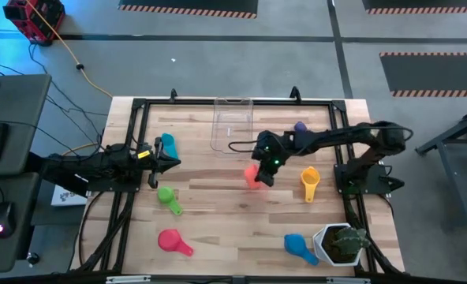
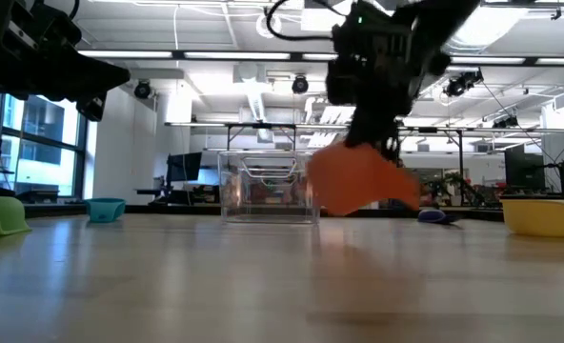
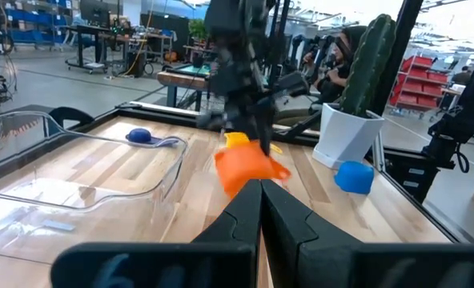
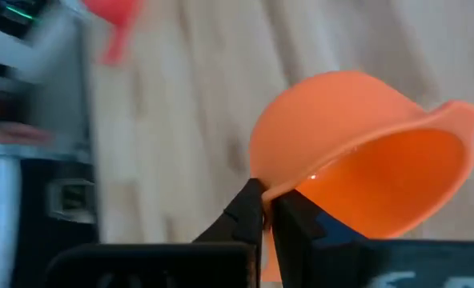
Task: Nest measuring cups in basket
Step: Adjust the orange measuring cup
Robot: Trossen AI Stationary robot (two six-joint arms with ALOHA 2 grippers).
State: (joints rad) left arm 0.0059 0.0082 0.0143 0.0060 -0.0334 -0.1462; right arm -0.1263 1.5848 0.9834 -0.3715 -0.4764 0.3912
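Note:
My right gripper (image 1: pixel 260 171) reaches over the middle of the table and is shut on the orange measuring cup (image 1: pixel 252 176), which sits in the air in front of the clear basket (image 2: pixel 268 187). The basket (image 1: pixel 232 123) stands at the far middle of the table. My left gripper (image 1: pixel 169 162) waits shut near the table's left side, beside the light blue cup (image 1: pixel 168 144). The other cups rest on the wood: green (image 1: pixel 169 198), red (image 1: pixel 173 241), blue (image 1: pixel 298 245), yellow (image 1: pixel 310 181) and purple-blue (image 1: pixel 300 126). My right gripper pinches the orange cup's handle between its two fingers, close to where it joins the cup. The fingers come from above, pointing down. The cup (image 2: pixel 358 181) hangs tilted below them, lifted clear of the table.
A white pot with a green plant (image 1: pixel 340 243) stands at the near right corner, next to the blue cup. Bare wood lies between the basket and the near edge. The yellow cup (image 2: pixel 539 214) sits just right of my right gripper.

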